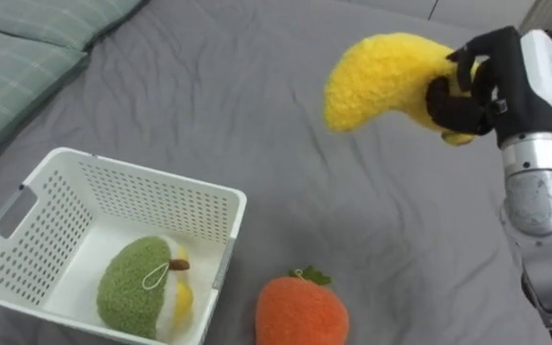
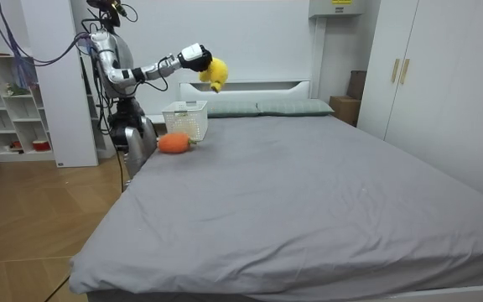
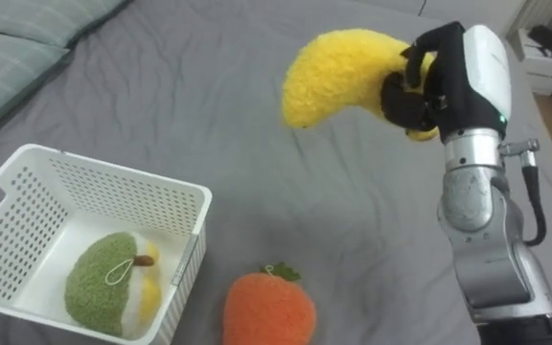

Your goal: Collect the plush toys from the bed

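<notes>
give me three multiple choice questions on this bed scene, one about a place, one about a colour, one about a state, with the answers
1. Where is the orange plush toy?
A. on the grey bed beside the white basket
B. inside the basket
C. in the right hand

2. What colour is the plush toy lying in the basket?
A. blue
B. red
C. green

3. What is the right hand doing?
A. hanging open and holding nothing
B. holding the yellow banana plush
C. pressing on the basket's rim

Answers:
1 A: it lies on the sheet just outside the basket's wall.
2 C: its rounded back is green.
3 B: the fingers curl round one end of the banana, held in the air above the bed.
</notes>
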Robot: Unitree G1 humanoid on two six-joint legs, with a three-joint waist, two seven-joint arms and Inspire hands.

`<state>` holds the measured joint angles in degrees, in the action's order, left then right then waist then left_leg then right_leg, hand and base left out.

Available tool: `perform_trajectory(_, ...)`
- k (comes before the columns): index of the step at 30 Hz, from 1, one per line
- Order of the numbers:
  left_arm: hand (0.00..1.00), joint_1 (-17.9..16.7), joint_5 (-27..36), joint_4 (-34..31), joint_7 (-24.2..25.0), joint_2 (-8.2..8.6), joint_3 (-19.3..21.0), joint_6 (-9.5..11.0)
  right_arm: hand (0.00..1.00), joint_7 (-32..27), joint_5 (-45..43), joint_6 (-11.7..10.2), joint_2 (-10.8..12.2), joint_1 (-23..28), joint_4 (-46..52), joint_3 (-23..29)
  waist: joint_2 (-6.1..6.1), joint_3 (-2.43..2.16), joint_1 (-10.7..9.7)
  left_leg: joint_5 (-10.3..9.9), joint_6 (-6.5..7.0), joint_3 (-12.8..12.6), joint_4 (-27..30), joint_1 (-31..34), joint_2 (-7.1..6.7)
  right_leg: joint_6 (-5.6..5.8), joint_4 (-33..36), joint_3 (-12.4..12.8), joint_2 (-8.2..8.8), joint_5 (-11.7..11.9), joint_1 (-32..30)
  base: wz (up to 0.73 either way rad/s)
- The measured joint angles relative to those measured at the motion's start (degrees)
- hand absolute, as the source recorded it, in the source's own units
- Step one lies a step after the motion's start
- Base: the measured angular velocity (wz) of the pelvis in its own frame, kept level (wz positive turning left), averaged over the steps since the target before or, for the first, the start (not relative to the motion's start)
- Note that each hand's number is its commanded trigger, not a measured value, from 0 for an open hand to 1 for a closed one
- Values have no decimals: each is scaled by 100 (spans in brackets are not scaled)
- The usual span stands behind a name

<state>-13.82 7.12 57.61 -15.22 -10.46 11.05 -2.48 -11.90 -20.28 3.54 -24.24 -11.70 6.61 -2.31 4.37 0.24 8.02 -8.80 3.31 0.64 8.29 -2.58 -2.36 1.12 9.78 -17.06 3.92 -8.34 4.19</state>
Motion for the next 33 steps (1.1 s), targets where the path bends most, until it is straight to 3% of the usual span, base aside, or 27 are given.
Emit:
perform_trajectory(6,0,118,-43,140,-35,19,-2,-1,100,564,-27,37,6,-27,465,-473,58,-10,69,-1,-1,-35,-1,6,10,-1,6,4,-3,1,-9,-2)
perform_trajectory(9,0,251,-58,205,-5,27,-8,-1,100,913,67,83,24,-67,591,-552,109,-6,240,-6,-4,-31,0,3,12,-2,6,16,-8,1,-8,0)
perform_trajectory(15,0,344,-37,414,63,27,-122,-1,100,1317,133,157,484,-295,730,-1011,124,0,432,-6,-4,-24,2,-9,17,-2,-10,13,-14,1,-4,0)
perform_trajectory(18,0,409,-42,438,62,27,-247,1,100,1583,254,238,542,-298,740,-1442,149,14,562,-7,-4,-12,-1,4,16,-1,-10,-23,-10,1,-6,2)
perform_trajectory(24,0,492,-425,445,62,-7,-233,-1,100,2273,-8,377,714,-361,771,-2069,206,30,979,-39,-7,28,6,63,17,-1,-19,-50,-15,0,-33,3)
perform_trajectory(28,0,632,-433,423,91,5,-238,-14,100,2477,-137,428,1009,-466,765,-2376,295,44,1205,-38,-7,104,41,133,8,0,-28,-195,0,1,-48,11)
perform_trajectory(33,0,810,-437,434,52,22,-237,-17,100,2596,-174,522,1363,-559,605,-2791,302,52,1535,-38,-5,134,41,135,-2,3,-24,-201,9,-1,-48,1)
